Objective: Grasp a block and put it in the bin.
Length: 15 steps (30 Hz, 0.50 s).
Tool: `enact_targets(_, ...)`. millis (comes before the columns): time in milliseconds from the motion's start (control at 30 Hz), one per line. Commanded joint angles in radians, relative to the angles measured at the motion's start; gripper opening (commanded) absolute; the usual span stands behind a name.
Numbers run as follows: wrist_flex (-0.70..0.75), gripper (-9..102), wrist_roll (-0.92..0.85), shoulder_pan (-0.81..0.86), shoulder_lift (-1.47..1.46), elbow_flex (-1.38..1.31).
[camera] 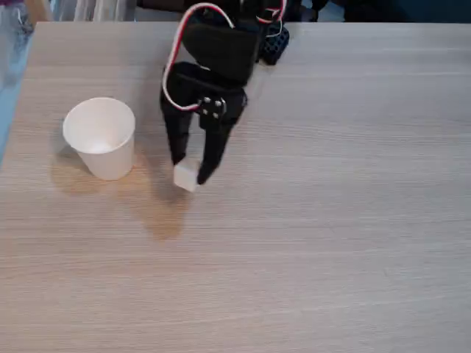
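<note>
1. The jaws of the black gripper (188, 170) stand narrowly apart, pinching a small white block (185, 177) between their tips in the fixed view.
2. The block sits at the very ends of the two dark fingers (176, 140), one finger on its left and one on its right; its lower faces show below the fingertips.
3. A soft shadow (165, 220) lies on the wood below and slightly left of the block, apart from it, which suggests the block hangs clear of the surface.
4. The bin (100, 137), a white paper cup with a rolled rim, stands upright to the left of the gripper, near it but not touching.
5. The cup's mouth faces the camera and its inside looks white and plain.
6. The arm (221, 51) reaches down from the top edge of the picture, black in body, with red and white wires (171, 73) looping along its left side.
7. Four pale screws (213, 107) mark the joint just above the fingers.
8. The table (353, 220) is light wood grain, running across the whole frame.
9. A blurred bluish strip (11, 66) runs along the left edge beyond the tabletop; what it is cannot be told.
</note>
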Motion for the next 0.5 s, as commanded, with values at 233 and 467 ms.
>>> enact_targets(233,-0.035,0,-0.071,0.179,0.043,0.000)
enact_targets(467,-0.046,0,-0.117,0.296,0.060,0.000)
